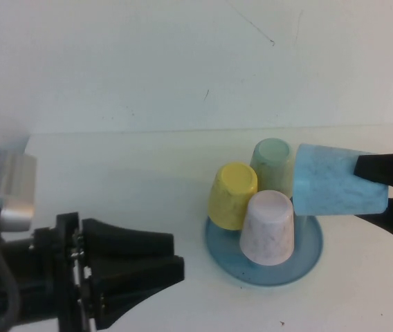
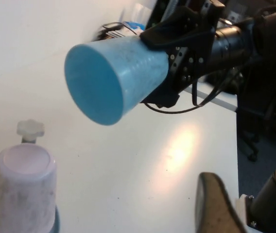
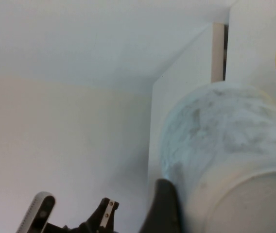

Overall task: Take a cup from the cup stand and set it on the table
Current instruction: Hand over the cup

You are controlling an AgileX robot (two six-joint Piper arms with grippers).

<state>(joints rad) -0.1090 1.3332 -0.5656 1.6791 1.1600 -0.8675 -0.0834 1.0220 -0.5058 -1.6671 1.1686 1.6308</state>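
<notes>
- The right gripper (image 1: 389,195) is clamped on the cup (image 1: 335,181), one black finger on each side near its narrow closed end; the cup lies tilted almost on its side in the air, just above the far right edge of the cup stand (image 1: 308,257), clear of the table (image 1: 127,173)
- The left wrist view shows what the high view hides: the cup's (image 2: 113,80) open mouth turned toward that camera, the right gripper (image 2: 169,65) pinching it from behind, and one bare white-tipped peg (image 2: 30,129) of the cup stand beside the pale pink cup (image 2: 21,194)
- The right wrist view shows the speckled wall of the cup (image 3: 225,160) filling the lower right of the frame close up, with one dark finger (image 3: 164,206) against it
- The left gripper (image 1: 172,263) hangs high over the table well to the left of the cup stand, pointing toward it and holding nothing; its fingers sit close together with only a narrow slit between them, and I cannot tell whether they are truly shut
- On the cup stand three cups sit upside down: a yellow cup (image 1: 232,195) on its left side, a pale green cup (image 1: 274,162) at its far side, and the pale pink cup (image 1: 268,227) at its near side
- The pale green cup stands just beside the held cup, partly behind it
- No writing or label can be read on anything
</notes>
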